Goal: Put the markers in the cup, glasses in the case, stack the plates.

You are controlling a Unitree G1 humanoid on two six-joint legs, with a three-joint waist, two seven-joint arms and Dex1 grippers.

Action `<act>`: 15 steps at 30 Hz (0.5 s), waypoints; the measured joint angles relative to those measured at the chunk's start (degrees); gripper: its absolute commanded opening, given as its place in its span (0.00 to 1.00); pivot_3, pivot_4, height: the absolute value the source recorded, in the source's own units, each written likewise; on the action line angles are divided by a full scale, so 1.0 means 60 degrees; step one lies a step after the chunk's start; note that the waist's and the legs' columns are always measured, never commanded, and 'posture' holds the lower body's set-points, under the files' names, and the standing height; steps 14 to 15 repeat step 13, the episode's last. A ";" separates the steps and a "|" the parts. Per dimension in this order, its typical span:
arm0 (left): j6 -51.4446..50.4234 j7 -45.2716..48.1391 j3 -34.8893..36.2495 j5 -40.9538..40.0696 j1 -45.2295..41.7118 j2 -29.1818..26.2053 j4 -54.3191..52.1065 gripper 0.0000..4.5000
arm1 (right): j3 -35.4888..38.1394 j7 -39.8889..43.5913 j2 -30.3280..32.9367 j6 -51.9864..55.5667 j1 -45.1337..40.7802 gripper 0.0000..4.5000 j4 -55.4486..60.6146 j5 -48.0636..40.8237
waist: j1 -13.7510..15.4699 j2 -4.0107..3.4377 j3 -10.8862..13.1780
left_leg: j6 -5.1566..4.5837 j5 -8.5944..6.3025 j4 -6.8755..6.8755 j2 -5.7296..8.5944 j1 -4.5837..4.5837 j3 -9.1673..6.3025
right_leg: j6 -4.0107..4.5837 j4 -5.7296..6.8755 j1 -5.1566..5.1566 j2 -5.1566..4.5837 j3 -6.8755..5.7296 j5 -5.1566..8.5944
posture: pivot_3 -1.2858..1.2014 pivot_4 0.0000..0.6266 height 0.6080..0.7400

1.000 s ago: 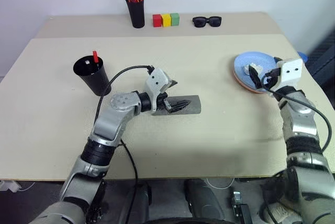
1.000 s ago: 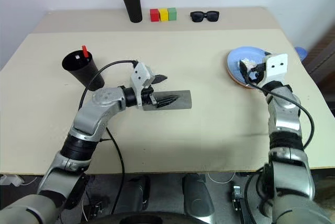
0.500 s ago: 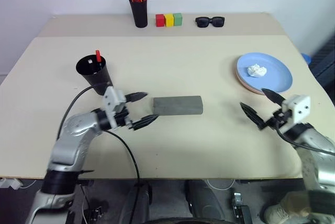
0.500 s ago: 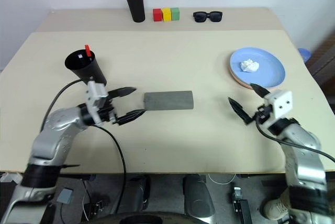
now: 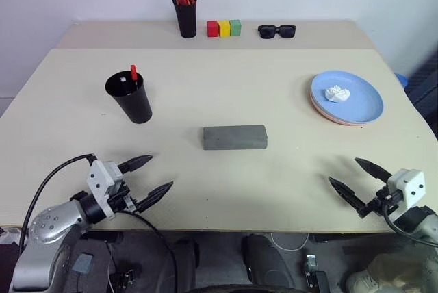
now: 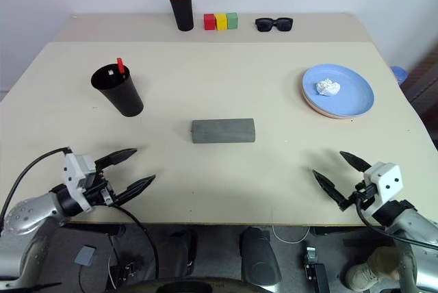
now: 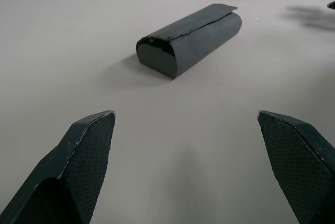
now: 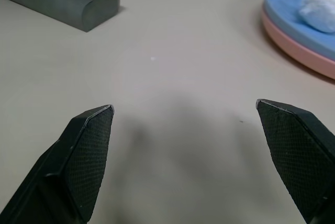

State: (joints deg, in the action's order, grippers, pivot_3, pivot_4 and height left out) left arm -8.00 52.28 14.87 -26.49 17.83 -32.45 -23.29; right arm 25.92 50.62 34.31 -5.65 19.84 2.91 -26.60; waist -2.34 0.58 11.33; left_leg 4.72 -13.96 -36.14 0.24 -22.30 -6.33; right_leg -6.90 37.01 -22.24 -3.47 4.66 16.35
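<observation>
The left pincer (image 5: 146, 179) is held low over the near left edge of the beige surface (image 5: 226, 87), its two black fingers spread wide with nothing between them, pointed roughly level toward the middle of the surface. The right pincer (image 5: 356, 183) is posed likewise at the near right edge, fingers wide apart and empty, aimed inward. Both forearms are seen coming in from the near corners.

The grey spectacle case (image 5: 234, 137) is seen shut, lying lengthwise at the centre of the surface, well apart from both pincers. The light blue plate (image 5: 349, 101) is stacked on the salmon pink plate (image 8: 293, 46) at the right, with a crumpled white scrap (image 5: 337, 92) resting in it. The black cup (image 5: 130, 98) is upright at the left, and a red-capped marker (image 5: 133, 72) is seen standing in it beside a white-bodied one (image 5: 122, 81). Along the far edge are ranged a black pen holder (image 5: 185, 16) with orange-red pens, three coloured blocks (image 5: 224, 28) and black sunglasses (image 5: 276, 31).
</observation>
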 measured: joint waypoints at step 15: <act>-0.1376 -0.1208 -0.0111 -0.0171 -0.0293 -0.0240 -0.1317 1.00 | 0.0442 -0.0118 -0.0280 -0.0115 -0.0135 0.99 -0.0267 -0.0295 | -0.0002 0.0004 -0.0002 | 0.0000 0.0000 0.0005 -0.0004 0.0000 0.0000 | 0.0003 0.0005 -0.0009 0.0008 -0.0001 0.0002 | 0.52 0.24 1.00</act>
